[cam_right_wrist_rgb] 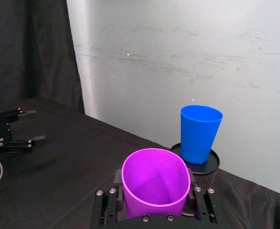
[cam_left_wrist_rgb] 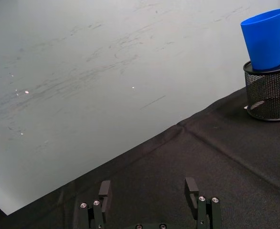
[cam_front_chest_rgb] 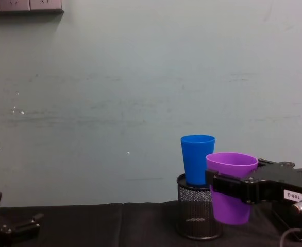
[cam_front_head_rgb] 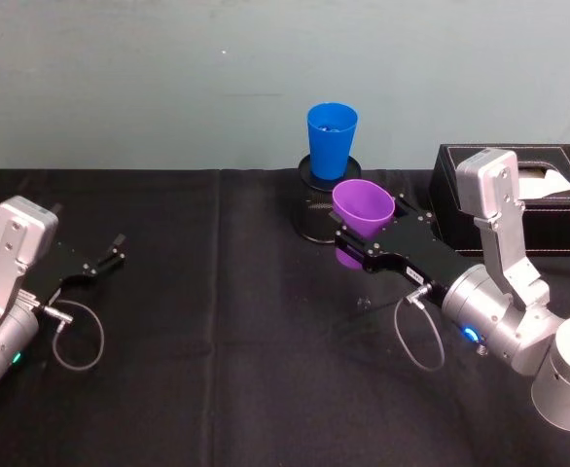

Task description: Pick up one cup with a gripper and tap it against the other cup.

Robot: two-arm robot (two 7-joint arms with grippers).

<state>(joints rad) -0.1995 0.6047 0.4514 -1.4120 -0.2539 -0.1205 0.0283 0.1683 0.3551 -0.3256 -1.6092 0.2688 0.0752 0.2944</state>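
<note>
My right gripper (cam_front_head_rgb: 358, 238) is shut on the purple cup (cam_front_head_rgb: 363, 206) and holds it upright above the black table, one finger on each side of the cup. In the right wrist view the purple cup (cam_right_wrist_rgb: 154, 183) sits between the fingers (cam_right_wrist_rgb: 191, 181). The blue cup (cam_right_wrist_rgb: 199, 133) stands just beyond it with a small gap between them. The blue cup (cam_front_head_rgb: 332, 139) rests upright on top of a black mesh pen holder (cam_front_head_rgb: 314, 209). From the chest, the purple cup (cam_front_chest_rgb: 229, 208) hangs just right of the blue cup (cam_front_chest_rgb: 197, 159). My left gripper (cam_front_head_rgb: 108, 255) is open at the far left, low over the table.
A black tissue box (cam_front_head_rgb: 518, 195) with white tissue stands at the back right, behind my right arm. A pale wall runs close behind the table's far edge. A black cloth (cam_front_head_rgb: 217, 341) covers the table, and a cable loops beside my left wrist (cam_front_head_rgb: 76, 336).
</note>
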